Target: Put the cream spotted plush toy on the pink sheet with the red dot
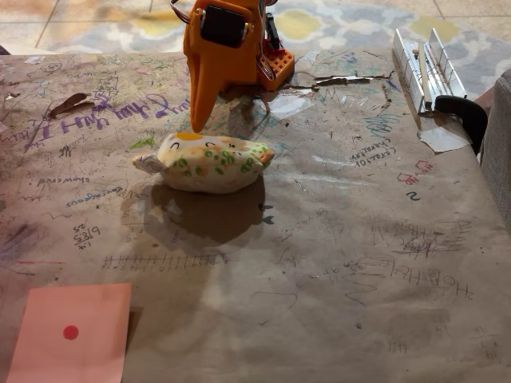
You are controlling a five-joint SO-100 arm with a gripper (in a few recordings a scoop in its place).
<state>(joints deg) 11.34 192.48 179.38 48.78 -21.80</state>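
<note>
In the fixed view the plush toy [209, 162] serves as the landmark. It lies on its side on the brown table [359, 263], a cream oval with green and orange spots, a yellow-orange patch on top and a tiny black face turned toward the camera. One stubby end pokes out to the picture's left of its body, and its shadow falls on the table just in front of it.

Directly above the toy hangs the orange gripper [196, 120]. A long pointed finger [201, 88] reaches down and ends right at the yellow patch, at or just over the toy's top; whether it touches cannot be told from this angle. The second finger is hidden behind the first, so how far apart the jaws stand cannot be told, and nothing can be seen clamped between them. The orange arm base [275, 68] sits behind the toy, a little to the right in the picture.

The pink sheet [72, 335] lies well apart from the toy, nearer the camera and to the picture's left, flat at the table's front corner with its lower edge cut off by the frame. A small red dot [71, 332] marks its middle. The toy is not on the sheet.

Far right of the toy and further back, metal rails [423, 60] rest at the table edge beside a black clamp [463, 112]. Pen scribbles cover the table all around the toy
</note>
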